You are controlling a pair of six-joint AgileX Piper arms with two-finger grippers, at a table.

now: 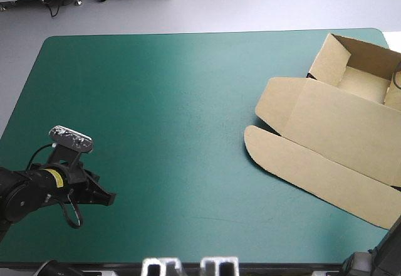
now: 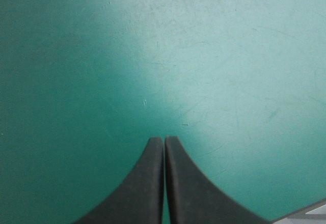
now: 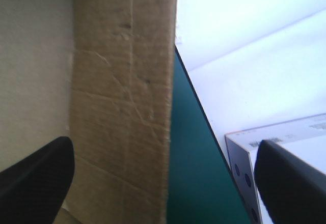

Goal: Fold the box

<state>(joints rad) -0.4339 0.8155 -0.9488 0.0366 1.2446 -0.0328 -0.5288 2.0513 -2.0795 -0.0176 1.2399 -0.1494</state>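
The brown box [image 1: 338, 132] lies at the table's right side as an open tray near the far right corner, with its lid and rounded flaps flat toward the middle. My left gripper [image 1: 108, 197] is held raised near the front left, far from the box, and is shut on nothing. In the left wrist view its fingertips [image 2: 164, 140] meet over bare teal-green cover. My right gripper [image 3: 164, 145] is open and straddles an upright wall of the box [image 3: 122, 81]: one finger [image 3: 35, 178] is on the tray's inner side, the other outside.
The teal-green cover [image 1: 156, 113] spreads bare between my left gripper and the box. The table's right edge [image 3: 204, 117] runs close beside the box wall. A white printed carton [image 3: 285, 142] sits beyond that edge.
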